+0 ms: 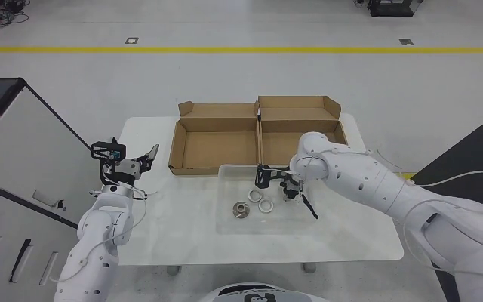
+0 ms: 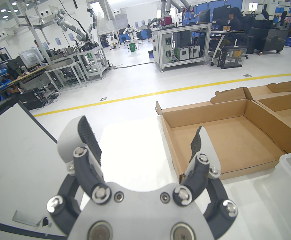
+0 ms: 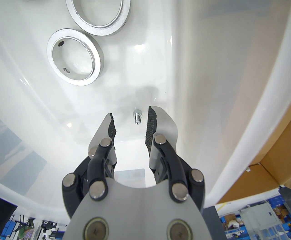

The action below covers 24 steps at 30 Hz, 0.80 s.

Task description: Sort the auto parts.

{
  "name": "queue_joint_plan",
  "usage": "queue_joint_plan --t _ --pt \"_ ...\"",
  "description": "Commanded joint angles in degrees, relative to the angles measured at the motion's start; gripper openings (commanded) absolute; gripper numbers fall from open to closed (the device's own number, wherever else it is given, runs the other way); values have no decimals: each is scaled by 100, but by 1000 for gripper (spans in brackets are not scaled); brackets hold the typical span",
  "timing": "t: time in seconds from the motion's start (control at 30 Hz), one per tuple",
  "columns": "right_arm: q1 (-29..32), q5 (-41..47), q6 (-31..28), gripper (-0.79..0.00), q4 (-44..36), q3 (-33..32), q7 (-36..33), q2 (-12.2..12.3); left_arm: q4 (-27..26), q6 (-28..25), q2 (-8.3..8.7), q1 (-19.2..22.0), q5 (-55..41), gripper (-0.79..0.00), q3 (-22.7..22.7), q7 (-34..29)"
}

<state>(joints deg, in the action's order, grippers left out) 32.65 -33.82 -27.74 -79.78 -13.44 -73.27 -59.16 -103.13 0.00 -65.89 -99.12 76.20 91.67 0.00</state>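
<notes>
A clear plastic bin (image 1: 226, 219) on the white table holds two silver rings (image 1: 260, 201), a grey hub part (image 1: 240, 209) and a small bolt (image 3: 137, 116). My right gripper (image 3: 130, 118) is down inside the bin, open, with the bolt lying on the floor between its fingertips, untouched. In the right wrist view the nearer ring (image 3: 75, 56) and the second ring (image 3: 100, 16) lie beyond the bolt. My left gripper (image 2: 141, 136) hovers open and empty over the table's left side (image 1: 136, 162), short of the left cardboard box (image 2: 227, 136).
Two open cardboard boxes (image 1: 215, 147) (image 1: 298, 140) stand side by side behind the bin. A white panel (image 1: 38, 151) leans at the table's left. Bare table (image 1: 181, 226) lies left of the bin.
</notes>
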Motion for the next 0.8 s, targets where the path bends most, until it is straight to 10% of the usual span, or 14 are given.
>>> queue_joint_plan --t 0.0,0.77 --pt "16 -10 -13 -459 9 -18 -14 -5 0 0 0 0 0 0 0 0" --pt "197 -147 -70 -496 59 -222 -44 -69 0 0 0 0 0 0 0 0"
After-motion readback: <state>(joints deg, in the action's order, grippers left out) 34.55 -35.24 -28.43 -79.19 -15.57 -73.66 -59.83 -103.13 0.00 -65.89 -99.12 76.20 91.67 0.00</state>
